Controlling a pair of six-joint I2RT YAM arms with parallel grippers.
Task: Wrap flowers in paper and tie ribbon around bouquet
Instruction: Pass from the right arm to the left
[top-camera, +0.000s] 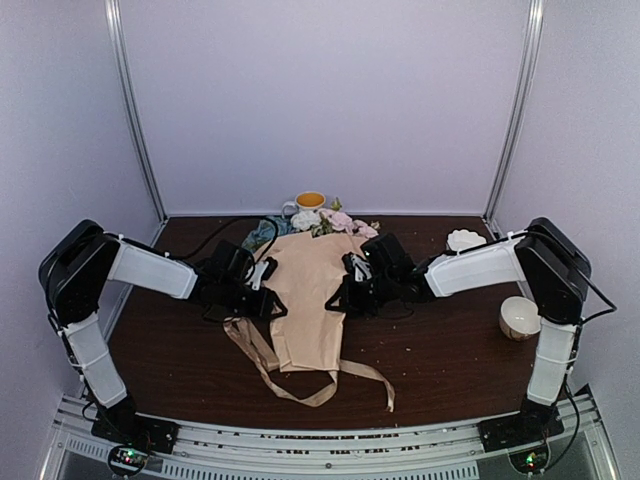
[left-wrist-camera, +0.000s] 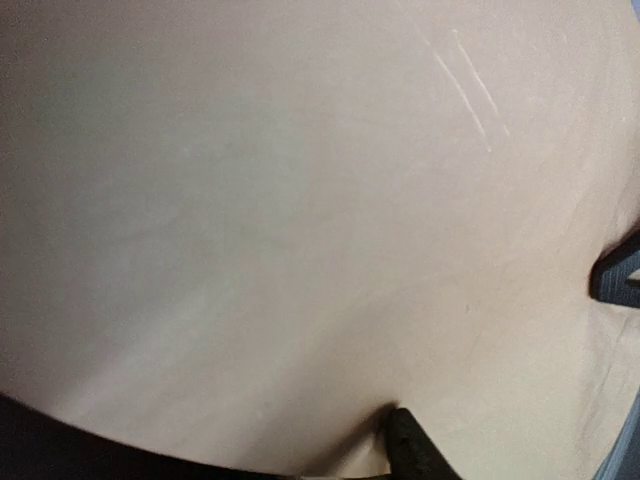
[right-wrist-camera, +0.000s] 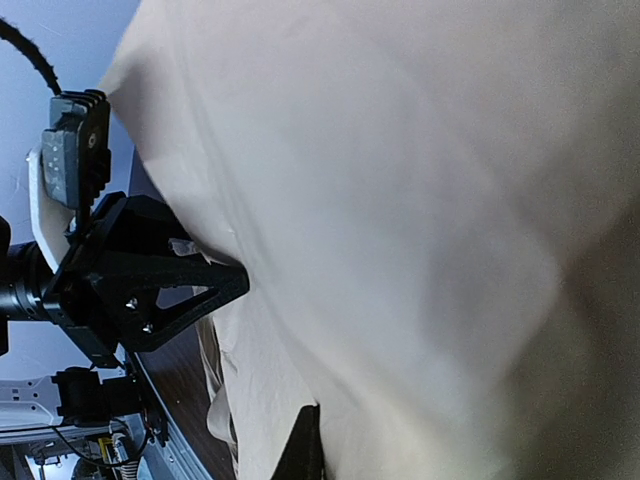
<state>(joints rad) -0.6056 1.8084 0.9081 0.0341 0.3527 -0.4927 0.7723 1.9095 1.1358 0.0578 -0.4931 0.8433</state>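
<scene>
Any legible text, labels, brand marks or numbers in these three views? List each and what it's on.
No text can be read in any view.
peach paper: plain, no print.
yellow mug, tan bowl, white dish: no visible markings.
left arm base, right arm base: small lit dots only; any lettering is too small to read.

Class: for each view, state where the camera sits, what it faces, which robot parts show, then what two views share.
Top external: above and behind the arms, looking down on table and paper; both arms, left gripper and right gripper show.
Left wrist: on the left arm, close against the paper; own fingertips show.
Right wrist: on the right arm, facing across the paper; one fingertip shows.
Shared: top and right wrist show the left gripper.
</scene>
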